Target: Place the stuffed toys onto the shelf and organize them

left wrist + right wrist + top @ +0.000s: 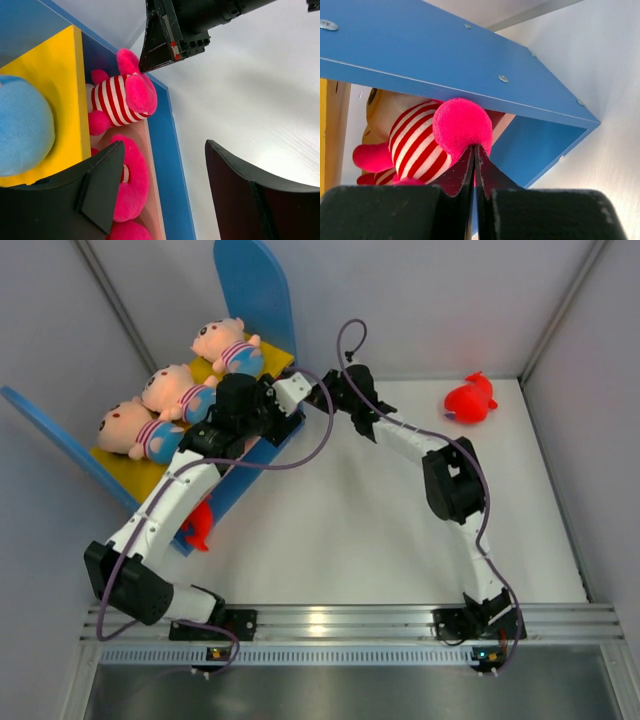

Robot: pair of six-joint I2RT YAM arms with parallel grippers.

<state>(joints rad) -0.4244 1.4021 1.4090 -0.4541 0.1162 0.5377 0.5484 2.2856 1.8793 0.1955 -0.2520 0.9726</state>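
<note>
The shelf (255,290) stands at the left. Three peach-faced stuffed toys (178,392) lie in a row on its yellow upper board (272,358). On the lower tan board lies a toy with a red-and-white striped shirt and pink feet (120,100), with another pink-footed toy (132,185) beside it. My left gripper (165,170) hovers open over the shelf's blue edge (170,165), holding nothing. My right gripper (475,147) is shut, its tips touching the striped toy's pink foot (462,122); whether any plush is pinched I cannot tell. A red plush (470,400) lies on the table at the far right.
Both arms meet at the shelf's right end, the left gripper (295,400) close to the right gripper (325,392). A red plush part (198,525) pokes out at the shelf's near end. Grey walls enclose the white table (380,530). The right gripper's black finger (150,55) shows in the left wrist view.
</note>
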